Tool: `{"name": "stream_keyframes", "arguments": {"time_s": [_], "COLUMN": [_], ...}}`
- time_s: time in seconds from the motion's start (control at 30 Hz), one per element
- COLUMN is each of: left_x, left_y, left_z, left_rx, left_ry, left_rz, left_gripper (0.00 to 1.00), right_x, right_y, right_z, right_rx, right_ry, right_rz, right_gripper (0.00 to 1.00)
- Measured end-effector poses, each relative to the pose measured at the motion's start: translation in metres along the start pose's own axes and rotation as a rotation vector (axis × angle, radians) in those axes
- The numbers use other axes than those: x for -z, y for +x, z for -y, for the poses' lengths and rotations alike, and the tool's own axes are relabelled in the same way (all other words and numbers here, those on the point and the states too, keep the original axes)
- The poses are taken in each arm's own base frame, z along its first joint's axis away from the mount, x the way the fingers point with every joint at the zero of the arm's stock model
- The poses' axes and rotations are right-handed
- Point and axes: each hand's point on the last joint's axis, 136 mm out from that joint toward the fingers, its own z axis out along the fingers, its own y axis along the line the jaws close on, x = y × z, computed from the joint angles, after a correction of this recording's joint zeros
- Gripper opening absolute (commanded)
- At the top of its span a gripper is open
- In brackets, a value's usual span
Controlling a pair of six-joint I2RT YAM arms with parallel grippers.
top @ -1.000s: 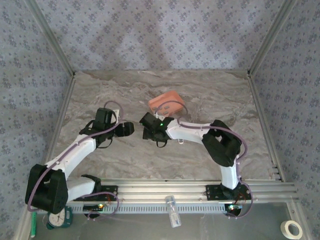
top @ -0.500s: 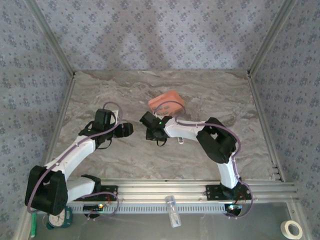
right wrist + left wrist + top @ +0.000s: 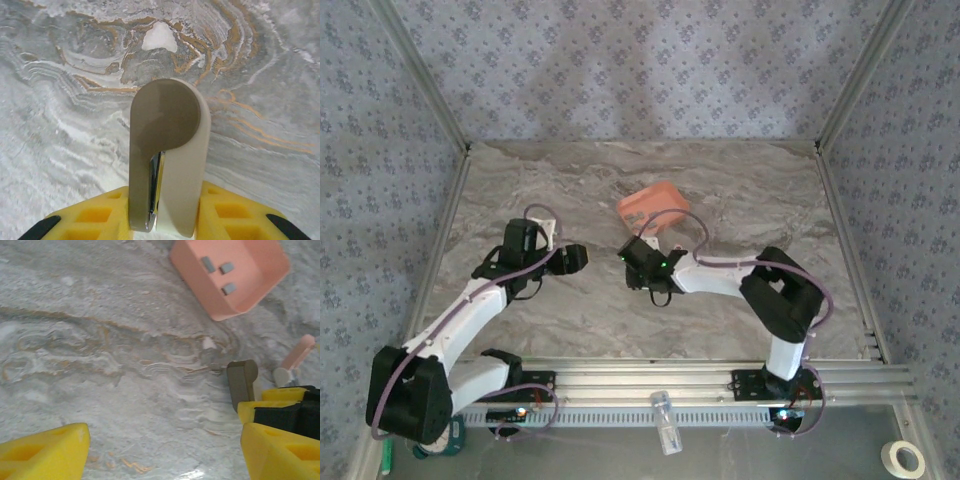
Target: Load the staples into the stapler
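Note:
The stapler (image 3: 167, 150) stands on edge between the yellow fingers of my right gripper (image 3: 167, 212), which is shut on its two sides; a taupe arm, a cream arm and a metal strip between them show. In the left wrist view the stapler's (image 3: 242, 382) taupe end sticks out past the right gripper's fingers (image 3: 272, 402), and a separate pink object lies on the table beyond them. Three staples (image 3: 220, 272) lie in the salmon-pink tray (image 3: 260, 295). My left gripper (image 3: 162, 450) is open over bare table, left of the stapler. From above, the left gripper (image 3: 575, 258) and right gripper (image 3: 638, 262) face each other.
The salmon-pink tray (image 3: 650, 203) sits just beyond the right gripper on the marbled table (image 3: 740, 190). Patterned walls and metal posts close in the table. A rail (image 3: 670, 378) runs along the near edge, with a small clear bottle (image 3: 665, 420) and a tape roll (image 3: 906, 458) below it.
My right gripper has closed on the stapler and moved only a little. The left gripper stays open, hardly moved.

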Motion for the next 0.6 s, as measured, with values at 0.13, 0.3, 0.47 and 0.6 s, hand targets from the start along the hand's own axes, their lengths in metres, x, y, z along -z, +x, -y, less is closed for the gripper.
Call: {"name": "stream_keyframes", "arguments": {"time_s": [0.13,0.3,0.47,0.6], "left_x": [0.006,0.01,0.018,0.016], "left_y": [-0.006,-0.016,-0.029,-0.036], "left_z": [0.024,0.051,0.081,0.101], "left_rx": [-0.003,0.058,0.03,-0.017], "left_ry": [0.142,0.319,0.45,0.495], "left_rz": [0.06,0.121,0.156,0.136], "left_gripper": [0.79,0.78,0.77,0.74], "right_x": [0.022,0.05,0.068,0.078], "right_y": [-0.009,-0.025,-0.037,-0.045], "right_z": [-0.009,-0.033,-0.049,-0.058], "right_rx": [0.088,0.269,0.419,0.48], "right_ry": [-0.106,-0.236,-0.293,-0.316], "right_rz": [0.111,0.269,0.39,0.466], "right_gripper": [0.32,0.31,0.31,0.31]}}
